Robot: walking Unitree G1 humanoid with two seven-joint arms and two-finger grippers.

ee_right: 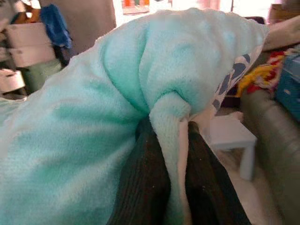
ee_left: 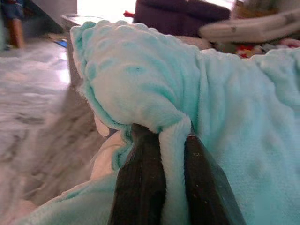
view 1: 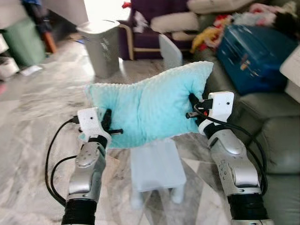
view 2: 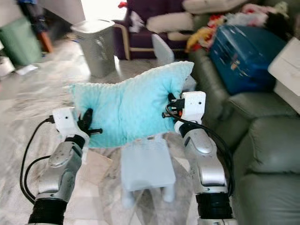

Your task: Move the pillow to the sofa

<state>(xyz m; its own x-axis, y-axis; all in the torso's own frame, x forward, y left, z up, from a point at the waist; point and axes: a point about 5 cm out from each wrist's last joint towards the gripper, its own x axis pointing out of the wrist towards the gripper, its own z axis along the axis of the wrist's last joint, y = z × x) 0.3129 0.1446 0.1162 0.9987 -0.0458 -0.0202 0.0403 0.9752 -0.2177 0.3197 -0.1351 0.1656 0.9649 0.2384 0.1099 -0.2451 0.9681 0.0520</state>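
Head views: the turquoise pillow [view 1: 150, 105] hangs in the air above a small white stool [view 1: 155, 168], pinched at its two ends by the left gripper [view 1: 108, 125] and right gripper [view 1: 193, 107]; the grey-green sofa [view 1: 276, 136] lies beside the stool.

Left wrist view: both black fingers [ee_left: 140, 187] clamp a fold of pillow fabric.

Right wrist view: the fingers [ee_right: 145, 183] likewise squeeze a fabric fold.

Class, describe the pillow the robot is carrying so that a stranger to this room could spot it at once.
Start at the green sofa on the right, then look left above the small white stool. The pillow hangs there between the left gripper and right gripper: fluffy turquoise, unlike the cream cushions behind.
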